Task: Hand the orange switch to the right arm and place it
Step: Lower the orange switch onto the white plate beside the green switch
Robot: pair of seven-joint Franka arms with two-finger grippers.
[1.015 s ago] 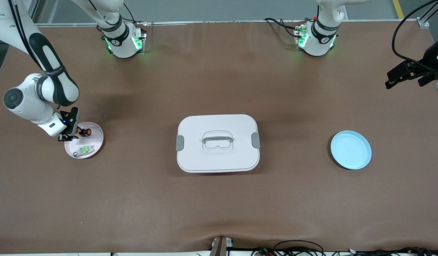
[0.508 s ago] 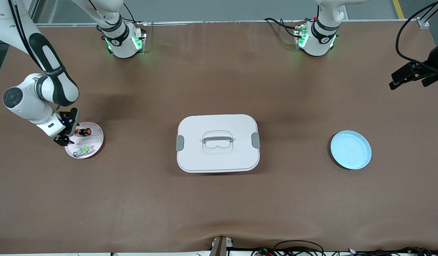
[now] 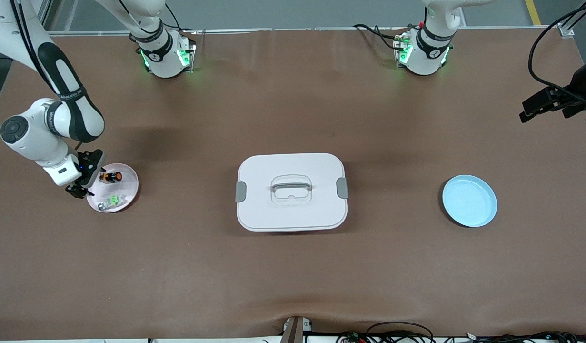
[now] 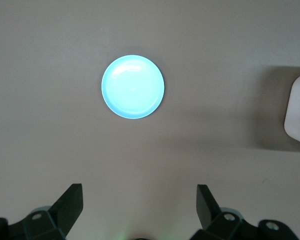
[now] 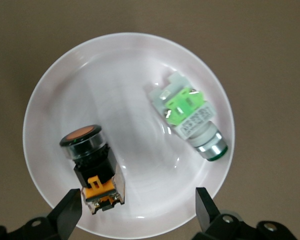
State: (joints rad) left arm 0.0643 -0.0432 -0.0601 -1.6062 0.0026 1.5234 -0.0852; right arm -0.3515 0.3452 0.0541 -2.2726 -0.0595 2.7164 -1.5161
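The orange switch [image 5: 92, 170] lies in the pink plate [image 3: 129, 183] beside the green part [image 5: 190, 117]. Right claw [image 3: 78, 190] hovers there, wide (pickup pending); left claw [image 4: 140, 207], wide, waits over bare surface [image 3: 293, 276].

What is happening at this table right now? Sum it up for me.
The right claw is open, low at the rim of the small white plate at the right arm's end of the table. On that plate lie the orange switch and a grey switch with a green top, neither gripped. The left claw waits open, high over the table, with an empty blue plate below. A lidded white box sits between the plates.
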